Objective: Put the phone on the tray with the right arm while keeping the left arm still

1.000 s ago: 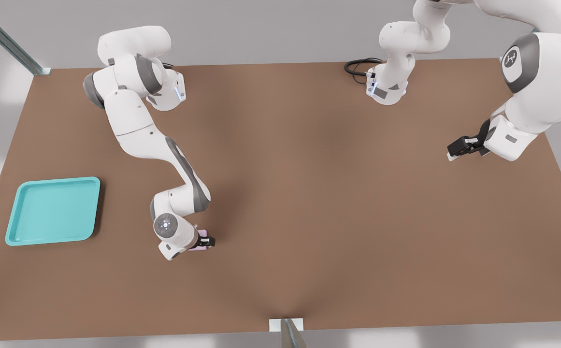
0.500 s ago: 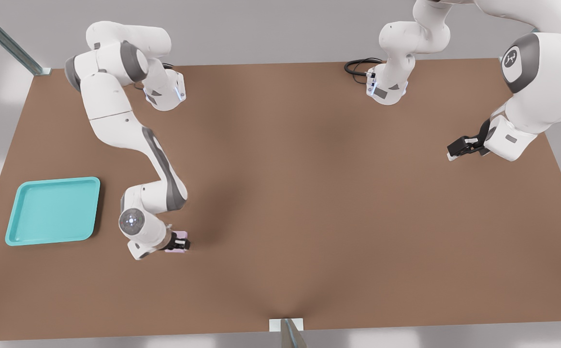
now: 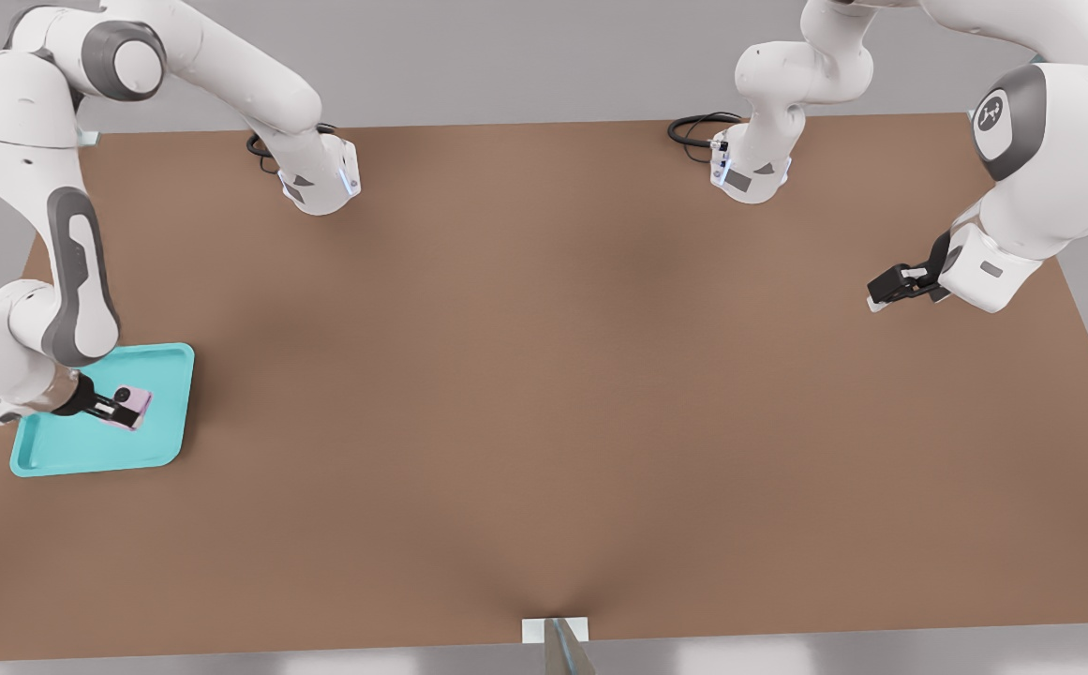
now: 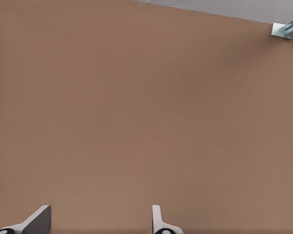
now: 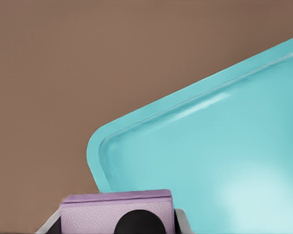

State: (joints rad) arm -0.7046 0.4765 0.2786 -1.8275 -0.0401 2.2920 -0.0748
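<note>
The turquoise tray (image 3: 159, 450) lies near the table's edge at the front view's left. Over its middle, the right arm's gripper (image 3: 124, 406) is shut on the pale pink phone (image 3: 136, 404), which shows one black lens from the front. Whether the phone touches the tray floor cannot be told. In the right wrist view the phone (image 5: 112, 209) sits between the fingers, with a rounded corner of the tray (image 5: 195, 146) beyond it.
The brown table (image 3: 553, 375) stretches wide to the front view's right of the tray. Black cables (image 3: 693, 127) lie at the far edge by an arm base. A metal bracket (image 3: 558, 633) sits at the near edge.
The right arm has swung toward the front view's left, carrying the phone from the bare table beside the tray to above the tray's middle.
</note>
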